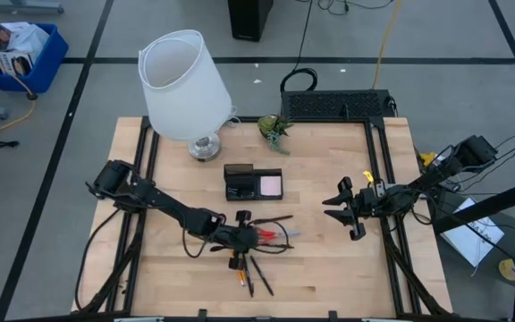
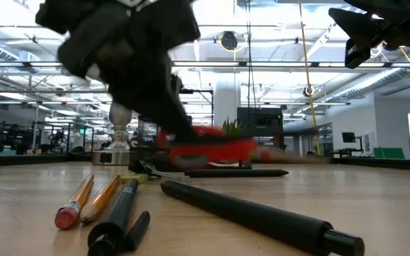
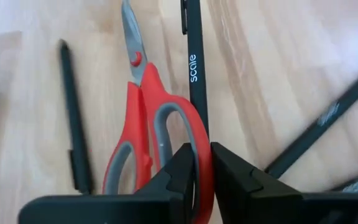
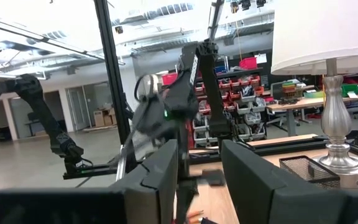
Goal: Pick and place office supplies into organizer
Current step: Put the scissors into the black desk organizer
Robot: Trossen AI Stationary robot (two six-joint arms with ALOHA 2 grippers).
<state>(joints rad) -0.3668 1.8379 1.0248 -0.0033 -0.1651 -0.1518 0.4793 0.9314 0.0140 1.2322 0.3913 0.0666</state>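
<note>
Pencils (image 1: 240, 268) and pens (image 1: 259, 275) lie nearest. My left gripper (image 3: 202, 167) pinches the scissors' (image 3: 148, 118) red handle loop just beyond them. Next I lift and carry them to the organizer (image 1: 253, 182) farther back. My right gripper (image 1: 343, 208) waits half-open, empty.

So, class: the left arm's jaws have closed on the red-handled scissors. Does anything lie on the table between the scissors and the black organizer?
A black pen does. In the high view, the scissors sit in the left gripper, and the pen lies on the wood between them and the organizer. The pencils and some pens lie on the opposite side.
</note>
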